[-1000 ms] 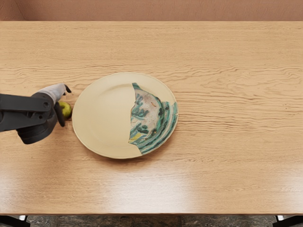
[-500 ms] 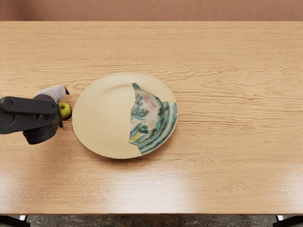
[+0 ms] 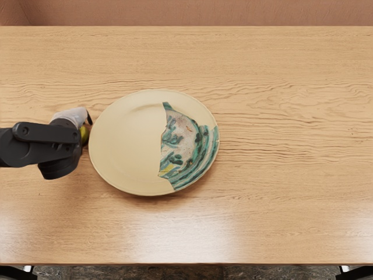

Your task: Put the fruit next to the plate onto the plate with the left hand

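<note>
Yellow-green fruit (image 3: 85, 135) mostly hidden under left hand (image 3: 71, 115), just beside plate (image 3: 125, 143); grip unclear.

Soft, even light is falling from above, brightening the wooden table (image 3: 280, 70). A pale sheen is glowing across its near part. The plate (image 3: 128, 146) is casting a thin, faint shadow beneath its near rim. Everything is showing crisp, edge to edge.
</note>
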Controlling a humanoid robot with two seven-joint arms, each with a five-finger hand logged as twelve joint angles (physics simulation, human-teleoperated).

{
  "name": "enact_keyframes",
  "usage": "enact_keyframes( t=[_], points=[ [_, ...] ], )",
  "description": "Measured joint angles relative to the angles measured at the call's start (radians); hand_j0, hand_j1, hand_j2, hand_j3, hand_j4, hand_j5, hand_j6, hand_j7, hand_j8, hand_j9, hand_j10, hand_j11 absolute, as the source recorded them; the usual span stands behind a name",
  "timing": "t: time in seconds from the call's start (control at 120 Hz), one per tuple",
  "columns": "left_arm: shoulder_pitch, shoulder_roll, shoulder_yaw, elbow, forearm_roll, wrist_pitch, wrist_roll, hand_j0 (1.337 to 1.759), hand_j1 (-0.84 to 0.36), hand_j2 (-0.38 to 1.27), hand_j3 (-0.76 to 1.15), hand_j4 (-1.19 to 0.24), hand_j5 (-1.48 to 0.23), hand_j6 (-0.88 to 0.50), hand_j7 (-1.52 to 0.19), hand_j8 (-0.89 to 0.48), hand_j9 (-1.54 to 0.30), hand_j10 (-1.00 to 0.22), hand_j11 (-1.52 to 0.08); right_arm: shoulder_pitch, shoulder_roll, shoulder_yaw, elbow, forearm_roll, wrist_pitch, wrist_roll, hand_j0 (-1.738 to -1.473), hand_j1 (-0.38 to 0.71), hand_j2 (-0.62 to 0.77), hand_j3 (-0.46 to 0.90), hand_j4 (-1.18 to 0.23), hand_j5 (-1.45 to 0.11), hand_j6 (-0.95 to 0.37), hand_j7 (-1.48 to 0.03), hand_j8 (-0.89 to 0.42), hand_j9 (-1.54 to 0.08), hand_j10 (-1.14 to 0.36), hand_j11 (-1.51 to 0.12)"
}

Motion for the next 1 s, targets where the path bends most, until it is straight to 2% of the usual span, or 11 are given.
enact_keyframes(
  t=[0.15,0.25,0.317,0.467,0.567,0.667,0.733,0.783,0.867,0.958,1.0],
  points=[
    [-0.002,0.000,0.003,0.001,0.001,-0.001,-0.001,1.672,-0.28,0.28,0.79,-0.55,-0.73,-0.37,-0.41,-0.52,-0.64,-0.57,-0.71,0.000,0.000,0.000,0.000,0.000,0.000,0.000,-1.658,-0.32,0.00,0.00,-0.02,-0.03,-0.02,-0.03,-0.02,-0.03,-0.02,-0.03],
    [-0.009,0.001,0.004,-0.001,0.001,-0.002,-0.003,1.671,-0.28,0.39,0.58,-0.61,-0.83,-0.44,-0.54,-0.49,-0.76,-0.63,-0.80,0.000,0.000,0.000,0.000,0.000,0.000,0.000,-1.658,-0.32,0.00,0.00,-0.02,-0.03,-0.02,-0.03,-0.02,-0.03,-0.02,-0.03],
    [-0.019,0.003,0.004,-0.007,0.001,-0.002,-0.005,1.658,-0.32,0.31,0.46,-0.65,-0.88,-0.52,-0.67,-0.43,-0.82,-0.63,-0.85,0.000,0.000,0.000,0.000,0.000,0.000,0.000,-1.658,-0.32,0.00,0.00,-0.02,-0.03,-0.02,-0.03,-0.02,-0.03,-0.02,-0.03],
    [-0.022,0.004,0.005,-0.017,0.000,-0.001,-0.007,1.656,-0.40,0.34,0.22,-0.57,-0.99,-0.37,-0.87,-0.33,-0.93,-0.65,-0.95,0.000,0.000,0.000,0.000,0.000,0.000,0.000,-1.658,-0.32,0.00,0.00,-0.02,-0.03,-0.02,-0.03,-0.02,-0.03,-0.02,-0.03],
    [-0.022,0.006,0.006,-0.019,-0.001,-0.003,-0.007,1.653,-0.45,0.45,0.14,-0.49,-1.08,-0.27,-0.98,-0.25,-1.01,-0.59,-1.03,0.000,0.000,0.000,0.000,0.000,0.000,0.000,-1.658,-0.32,0.00,0.00,-0.02,-0.03,-0.02,-0.03,-0.02,-0.03,-0.02,-0.03],
    [-0.023,0.009,0.016,-0.021,-0.001,-0.005,-0.006,1.651,-0.46,0.42,0.08,-0.47,-1.14,-0.21,-1.06,-0.23,-1.06,-0.57,-1.08,0.000,0.000,0.000,0.000,0.000,0.000,0.000,-1.658,-0.32,0.00,0.00,-0.02,-0.03,-0.02,-0.03,-0.02,-0.03,-0.02,-0.03],
    [-0.023,0.011,0.021,-0.022,0.001,-0.006,-0.005,1.621,-0.45,0.35,0.17,-0.44,-1.17,-0.19,-1.08,-0.23,-1.08,-0.58,-1.10,0.000,0.000,0.000,0.000,0.000,0.000,0.000,-1.658,-0.32,0.00,0.00,-0.02,-0.03,-0.02,-0.03,-0.02,-0.03,-0.02,-0.03],
    [-0.023,0.017,0.023,-0.021,0.004,-0.006,-0.004,1.574,-0.42,0.32,0.17,-0.45,-1.18,-0.21,-1.09,-0.25,-1.10,-0.62,-1.10,0.000,0.000,0.000,0.000,0.000,0.000,0.000,-1.658,-0.32,0.00,0.00,-0.02,-0.03,-0.02,-0.03,-0.02,-0.03,-0.02,-0.03],
    [-0.026,0.047,0.025,-0.024,0.003,-0.008,-0.003,1.598,-0.42,0.43,0.09,-0.47,-1.20,-0.20,-1.12,-0.24,-1.12,-0.63,-1.12,0.001,0.000,0.000,0.000,0.000,0.000,0.000,-1.658,-0.32,0.00,0.00,-0.02,-0.03,-0.02,-0.03,-0.02,-0.03,-0.02,-0.03],
    [-0.081,0.107,0.025,-0.052,0.001,-0.010,-0.006,1.616,-0.38,0.32,0.05,-0.48,-1.22,-0.22,-1.14,-0.24,-1.14,-0.63,-1.14,0.001,0.000,-0.001,0.000,0.000,0.001,0.000,-1.658,-0.32,0.00,0.00,-0.02,-0.03,-0.02,-0.03,-0.02,-0.03,-0.02,-0.03],
    [-0.104,0.134,0.025,-0.079,0.004,-0.007,-0.006,1.622,-0.39,0.38,0.04,-0.50,-1.22,-0.23,-1.15,-0.24,-1.14,-0.64,-1.14,0.001,0.000,-0.001,0.001,0.000,0.001,0.000,-1.658,-0.32,0.00,0.00,-0.02,-0.03,-0.02,-0.03,-0.02,-0.03,-0.02,-0.03]
  ],
)
